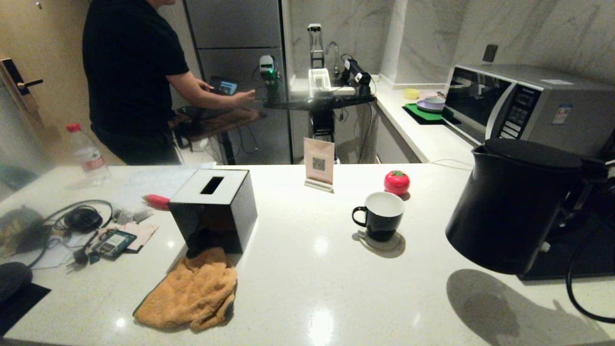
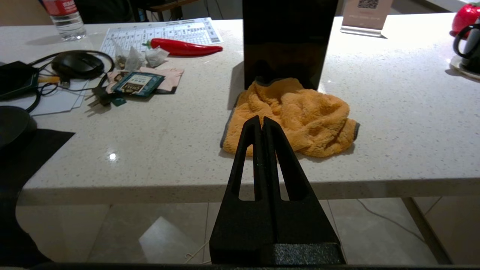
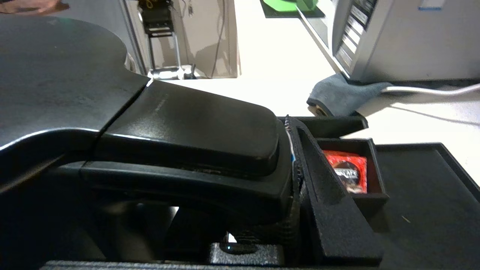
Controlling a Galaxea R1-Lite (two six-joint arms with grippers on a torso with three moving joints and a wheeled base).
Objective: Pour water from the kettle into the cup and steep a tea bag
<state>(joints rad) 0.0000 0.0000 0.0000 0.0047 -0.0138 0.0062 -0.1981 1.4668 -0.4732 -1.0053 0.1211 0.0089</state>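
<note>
Head view shows the kettle [image 1: 511, 206], a large matte black bulbous vessel with a flat dark lid and a short spout at its upper left, lifted clear of the white counter [image 1: 307, 298] at the right side and tilted slightly, its shadow falling on the surface below it. The cup [image 1: 379, 216], a black mug with a white inside and a black loop handle turned to the left, stands upright on a round coaster to the left of the kettle, well apart from it; whether it holds any water cannot be told. In the right wrist view the right gripper [image 3: 292, 176] is clamped on the kettle's thick black handle, one finger [image 3: 330, 210] pressed against the handle's end, with the wrist level behind it; beyond lies a black tray with a small compartment holding a red-and-black sachet [image 3: 347, 170]. The left gripper [image 2: 261, 122] is held level, well above the counter top at its near edge, its two black fingers pressed together on nothing, pointing toward an orange cloth [image 2: 292, 116] that lies crumpled against a black tissue box [image 1: 214, 209]. In the left wrist view two small pale pouches, the tea bags [image 2: 144, 58], lie at the left end of the counter next to one red chilli [image 2: 183, 47]. One kettle, one cup, one red-capped bottle [image 1: 87, 154], one red tomato-shaped object [image 1: 397, 182] and one microwave [image 1: 528, 108] are in sight. One person [image 1: 139, 72] in a black shirt stands behind the counter at a desk.
</note>
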